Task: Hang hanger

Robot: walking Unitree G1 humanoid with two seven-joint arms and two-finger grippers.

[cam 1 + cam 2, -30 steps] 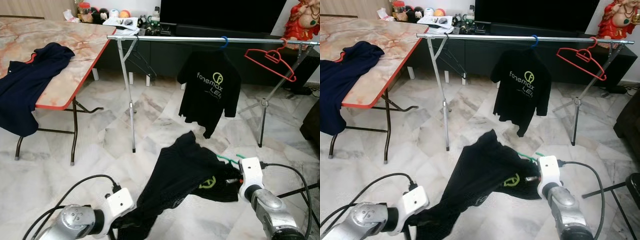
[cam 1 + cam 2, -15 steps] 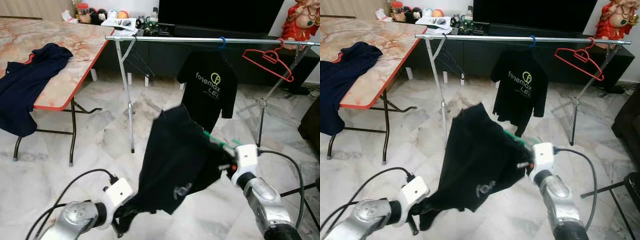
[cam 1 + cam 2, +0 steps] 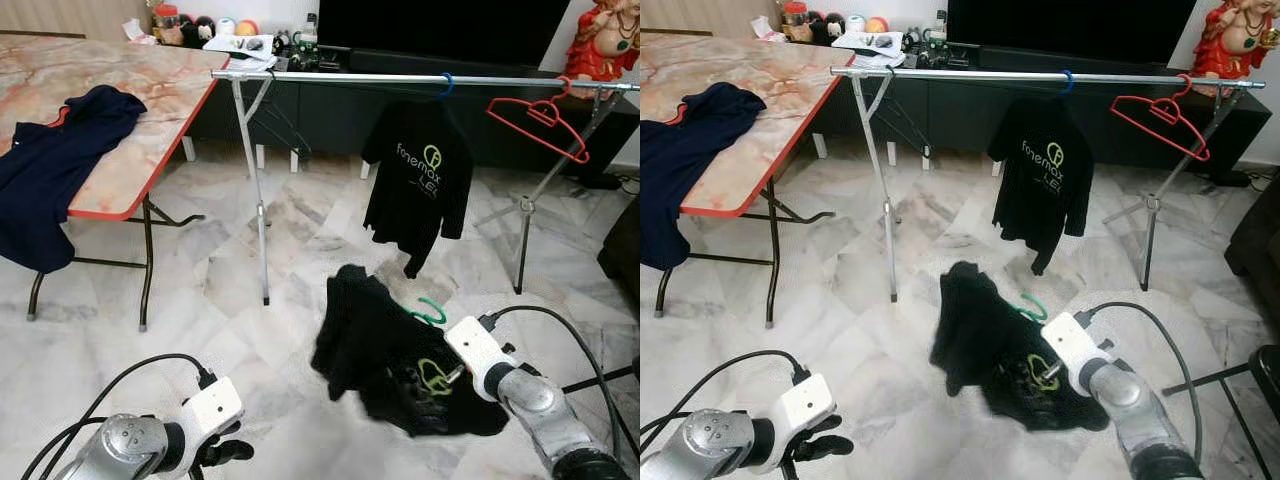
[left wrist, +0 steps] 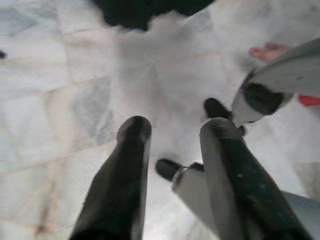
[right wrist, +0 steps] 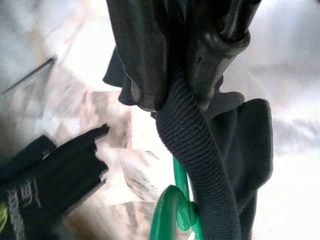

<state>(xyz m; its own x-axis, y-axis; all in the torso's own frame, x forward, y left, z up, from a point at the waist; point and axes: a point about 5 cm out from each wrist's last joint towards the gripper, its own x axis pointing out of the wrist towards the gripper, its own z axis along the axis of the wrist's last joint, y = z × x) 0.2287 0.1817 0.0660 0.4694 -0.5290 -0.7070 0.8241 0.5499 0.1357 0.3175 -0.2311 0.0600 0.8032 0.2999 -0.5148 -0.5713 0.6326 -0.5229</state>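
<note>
A black shirt [image 3: 385, 350] with a green logo hangs bunched low over the floor on a green hanger [image 3: 431, 312]. My right gripper [image 3: 448, 376] is shut on its ribbed collar [image 5: 200, 150], just above the green hanger's hook [image 5: 172, 212]. My left gripper [image 3: 825, 443] is low at the near left, open, with bare floor between its fingers [image 4: 131, 170]. Farther off runs the silver clothes rail [image 3: 340, 76]. It carries a black T-shirt [image 3: 418, 185] on a blue hanger and a bare red hanger [image 3: 540, 116].
A marble-topped folding table [image 3: 150, 110] with a navy shirt [image 3: 55, 165] stands at the left. The rail's legs [image 3: 260, 210] stand ahead. A dark TV cabinet [image 3: 330, 110] lies behind the rail. Black cables trail from both arms.
The left gripper has let go of the shirt's hem and opened. The shirt, stretched high between both grippers before, now hangs bunched and lower from the right gripper alone.
</note>
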